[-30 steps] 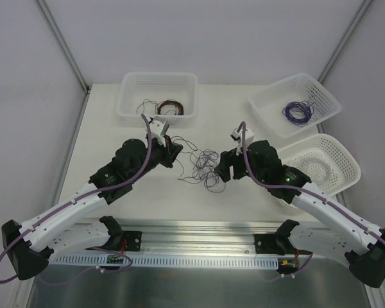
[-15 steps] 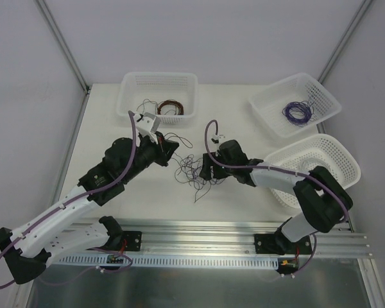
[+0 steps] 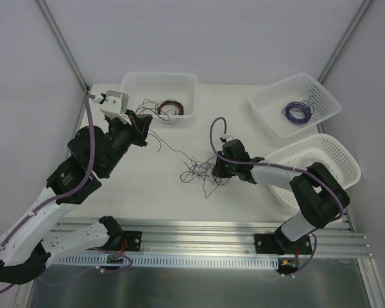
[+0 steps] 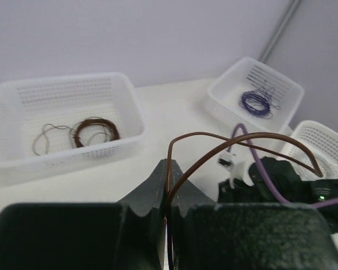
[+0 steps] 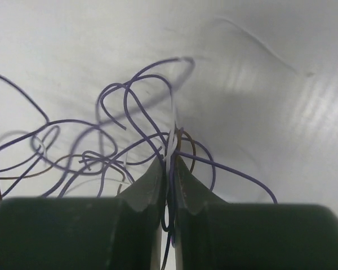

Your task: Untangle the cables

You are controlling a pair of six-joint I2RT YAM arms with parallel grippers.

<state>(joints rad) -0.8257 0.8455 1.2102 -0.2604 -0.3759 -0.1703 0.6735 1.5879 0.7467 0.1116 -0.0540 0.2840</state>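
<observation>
As it stands now, table (image 3: 147,192): white, smooth and matt.
Left arm (image 3: 83,167): within the last second it has swung away from the clump to the far left, ending close to the far-left basket.
Right arm (image 3: 276,176): it has stretched out low across the table and reached in to the clump's right side.
Baskets: three white perforated plastic tubs. The far-left basket (image 3: 159,82) holds a red-brown coil (image 3: 172,107). The far-right basket (image 3: 269,96) holds a purple coil (image 3: 298,112). The near-right basket (image 3: 346,160) holds what looks like a whitish coil, though it is faint.
Left gripper (image 3: 141,125): its fingers are pressed together on a brown strand (image 3: 170,146), which arches out springily from between them in the wrist view.
Right gripper (image 3: 217,170): it is clamped on purple and pale strands at the clump's edge, anchoring them.
Cables (image 3: 202,170): a loose knot of hair-thin, curly purple and dark wires lying mid-table between the arms.
Brown strand: it now runs from the left gripper down to the clump, drawn out long.
Meaning: one wire is being teased out while the rest is held. Whether it has come free of the knot I cannot tell.
</observation>
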